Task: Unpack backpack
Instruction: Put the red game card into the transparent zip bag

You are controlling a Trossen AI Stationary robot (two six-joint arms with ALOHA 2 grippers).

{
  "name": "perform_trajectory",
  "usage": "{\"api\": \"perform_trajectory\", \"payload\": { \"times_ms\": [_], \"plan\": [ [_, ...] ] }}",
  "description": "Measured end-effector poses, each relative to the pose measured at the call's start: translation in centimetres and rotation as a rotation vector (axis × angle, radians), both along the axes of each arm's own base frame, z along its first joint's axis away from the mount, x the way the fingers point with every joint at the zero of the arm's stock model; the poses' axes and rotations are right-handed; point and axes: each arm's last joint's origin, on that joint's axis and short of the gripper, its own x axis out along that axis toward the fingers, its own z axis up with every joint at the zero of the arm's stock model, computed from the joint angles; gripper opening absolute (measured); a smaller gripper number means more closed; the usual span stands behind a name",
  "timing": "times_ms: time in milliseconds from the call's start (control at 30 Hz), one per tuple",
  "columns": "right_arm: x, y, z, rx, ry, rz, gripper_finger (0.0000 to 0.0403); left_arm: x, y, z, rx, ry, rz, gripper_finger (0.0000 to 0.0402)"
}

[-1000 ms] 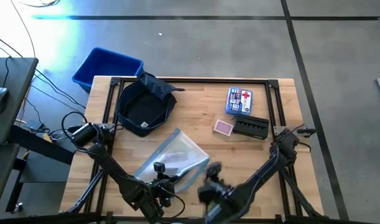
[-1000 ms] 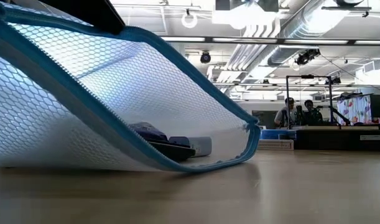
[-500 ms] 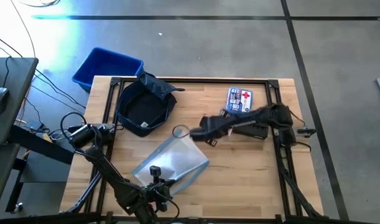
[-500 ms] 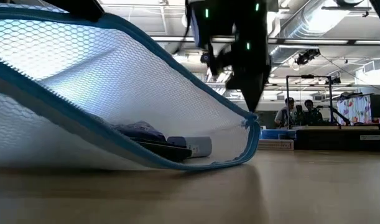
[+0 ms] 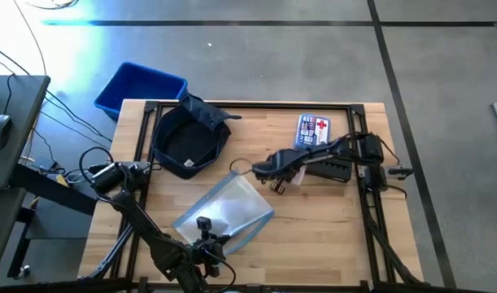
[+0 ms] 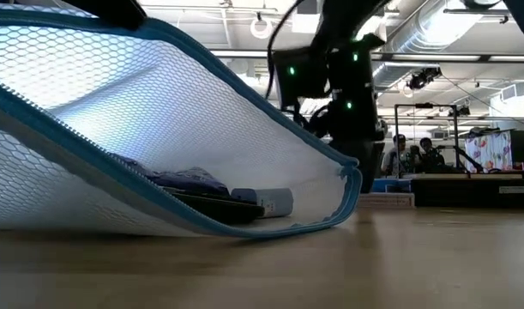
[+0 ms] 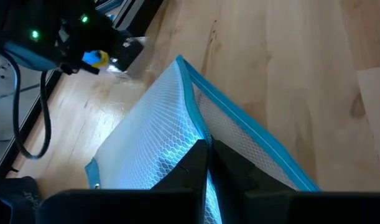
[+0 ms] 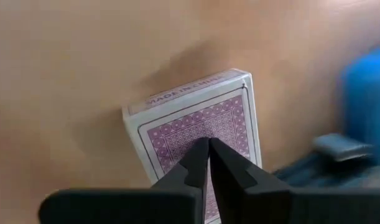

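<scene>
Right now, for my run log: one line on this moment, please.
left gripper: shut on mesh pouch | right gripper: shut, empty, over card deck | backpack: open, on table

A robotics lab or open workshop. Exposed ceiling ducts (image 6: 399,39) and strip lights hang over a bare concrete floor (image 5: 272,57). People (image 6: 416,154) sit at distant desks beside a monitor (image 6: 493,150).

A: Right pincer (image 5: 268,172) sits mid-surface (image 5: 329,220), directly over the card deck (image 8: 196,134). What's around it?

B: Mesh pouch (image 5: 224,210) on its left-near side, pinched at the near end by the left pincer (image 7: 208,163). The backpack (image 5: 187,138) lies far-left of it.

A: And on its right?

B: The black case (image 5: 329,167); just beyond that, the first-aid tin (image 5: 313,130). The bin (image 5: 138,89) sits off the surface, behind the backpack.
</scene>
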Motion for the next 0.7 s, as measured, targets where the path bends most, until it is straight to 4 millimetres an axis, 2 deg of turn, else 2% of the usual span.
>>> {"api": "perform_trajectory", "payload": {
  "times_ms": [133,267,467,567,700],
  "plan": [
    [1.2,3.3,1.3,0.031,-0.064,0.072,0.0006,0.0,0.0,0.0,-0.005,-0.001,0.000,0.0000],
    [2.1,5.4,3.7,0.033,-0.107,0.143,0.0006,0.0,0.0,0.0,-0.010,-0.003,0.003,0.0000],
    [2.6,8.6,6.5,0.054,-0.142,0.388,0.0014,0.0,-0.1,0.0,-0.013,0.000,0.002,0.0000],
    [2.0,9.2,6.4,0.058,-0.086,0.468,0.0042,0.0,-0.1,-0.1,-0.014,0.001,0.001,0.0000],
    [1.0,9.7,5.2,0.117,-0.001,0.551,0.0116,0.0,-0.1,0.0,-0.015,0.002,0.000,0.0000]
  ]
}}
